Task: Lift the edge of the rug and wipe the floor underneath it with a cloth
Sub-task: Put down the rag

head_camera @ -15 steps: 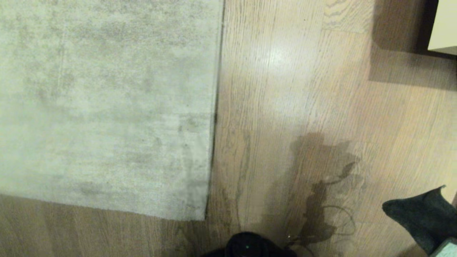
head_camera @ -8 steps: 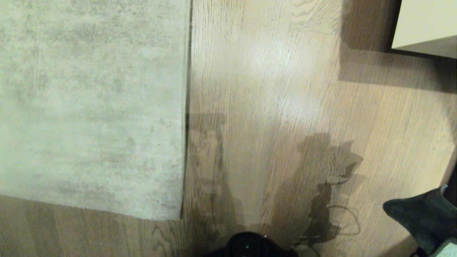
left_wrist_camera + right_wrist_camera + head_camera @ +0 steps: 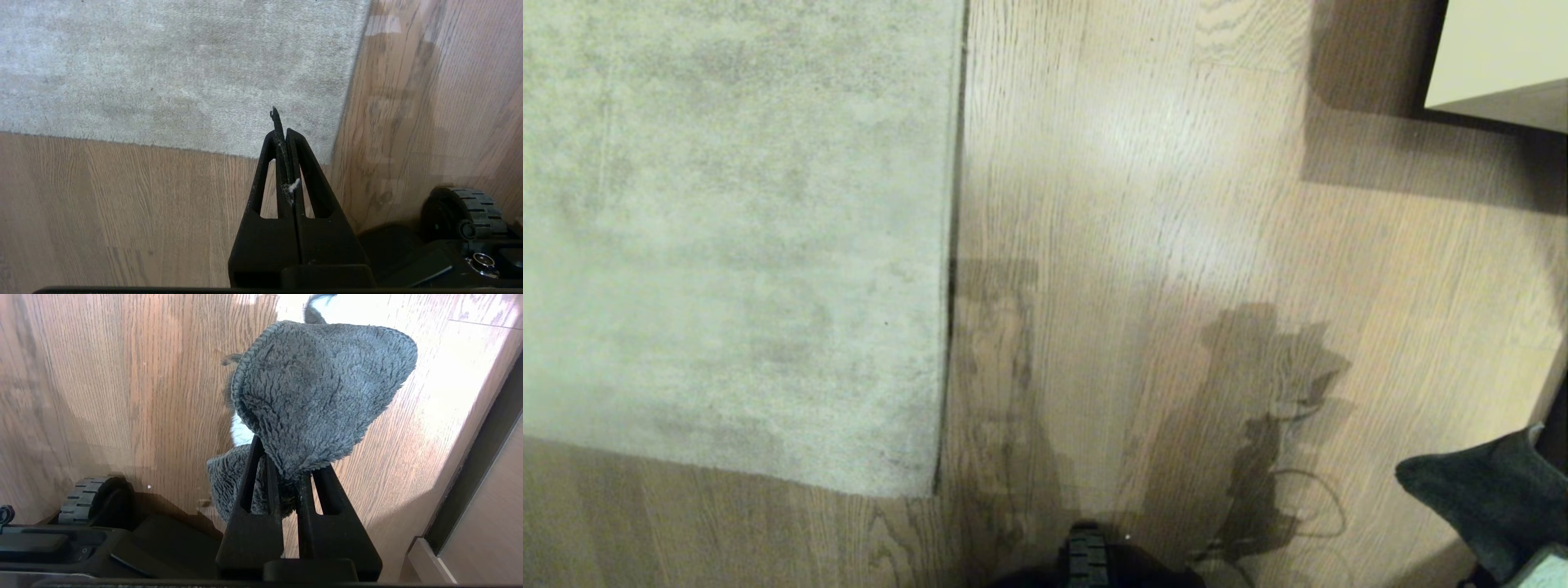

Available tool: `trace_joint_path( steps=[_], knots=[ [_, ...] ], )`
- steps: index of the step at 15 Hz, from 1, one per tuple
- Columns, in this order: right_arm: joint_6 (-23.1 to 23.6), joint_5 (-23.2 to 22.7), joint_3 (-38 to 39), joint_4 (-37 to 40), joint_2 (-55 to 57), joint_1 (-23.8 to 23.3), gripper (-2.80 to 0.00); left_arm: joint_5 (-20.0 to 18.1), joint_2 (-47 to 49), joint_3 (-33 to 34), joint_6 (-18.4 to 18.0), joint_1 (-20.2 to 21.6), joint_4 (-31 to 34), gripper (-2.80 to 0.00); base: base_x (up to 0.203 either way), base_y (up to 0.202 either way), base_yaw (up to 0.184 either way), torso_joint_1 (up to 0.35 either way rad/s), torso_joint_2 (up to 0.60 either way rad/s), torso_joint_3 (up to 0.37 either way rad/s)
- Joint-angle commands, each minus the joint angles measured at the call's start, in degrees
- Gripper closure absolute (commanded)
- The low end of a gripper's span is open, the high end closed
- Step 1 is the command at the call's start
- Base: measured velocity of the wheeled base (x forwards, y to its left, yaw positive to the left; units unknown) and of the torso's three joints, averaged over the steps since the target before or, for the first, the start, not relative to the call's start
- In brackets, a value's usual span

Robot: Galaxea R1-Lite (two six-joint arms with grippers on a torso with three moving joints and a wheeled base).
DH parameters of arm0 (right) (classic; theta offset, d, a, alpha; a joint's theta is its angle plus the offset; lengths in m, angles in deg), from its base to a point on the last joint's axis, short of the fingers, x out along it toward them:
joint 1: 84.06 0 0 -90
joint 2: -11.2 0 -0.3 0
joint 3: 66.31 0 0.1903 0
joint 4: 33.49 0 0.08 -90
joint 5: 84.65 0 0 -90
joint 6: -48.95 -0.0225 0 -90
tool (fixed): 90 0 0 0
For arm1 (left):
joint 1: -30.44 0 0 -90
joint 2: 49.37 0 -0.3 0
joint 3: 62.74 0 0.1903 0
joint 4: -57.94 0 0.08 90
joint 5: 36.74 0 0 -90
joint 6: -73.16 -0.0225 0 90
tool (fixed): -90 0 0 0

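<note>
Only the right wrist view shows the right gripper [image 3: 286,473] clamped on the grey cloth [image 3: 318,392], held above the floor [image 3: 1176,204] at near right. The left gripper [image 3: 284,134], fingers pressed together and empty, hovers over the rug's near-right corner; the rug edge [image 3: 953,245] lies flat, well left of the cloth.

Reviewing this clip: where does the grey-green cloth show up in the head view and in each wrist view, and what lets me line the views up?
Head view: the cloth is at the lower right corner, above the floor.
Left wrist view: not in it; only the shut left gripper over the rug corner.
Right wrist view: centre, pinched in the right gripper.
Shared landmark: the wood-grain floor.
</note>
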Motion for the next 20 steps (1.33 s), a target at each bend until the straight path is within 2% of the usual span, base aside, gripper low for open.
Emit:
trace_joint_path(
  steps=[1, 17, 20],
  knots=[
    [0.04, -0.02, 0.00, -0.02, 0.02, 0.02, 0.00, 0.01, 0.06, 0.00, 0.02, 0.00, 0.02, 0.00, 0.000, 0.000, 0.000, 0.000, 0.00, 0.000],
    [0.04, 0.06, 0.00, 0.81, 0.53, 0.02, 0.00, 0.01, 0.06, 0.00, 0.02, 0.00, 0.02, 0.00, 0.000, 0.000, 0.000, 0.000, 0.00, 0.000],
    [-2.19, 0.37, -3.57, 2.94, 6.25, 0.08, 0.00, 0.01, 0.06, 0.00, 0.02, 0.00, 0.02, 0.00, 0.000, 0.000, 0.000, 0.000, 0.00, 0.000]
  ],
)
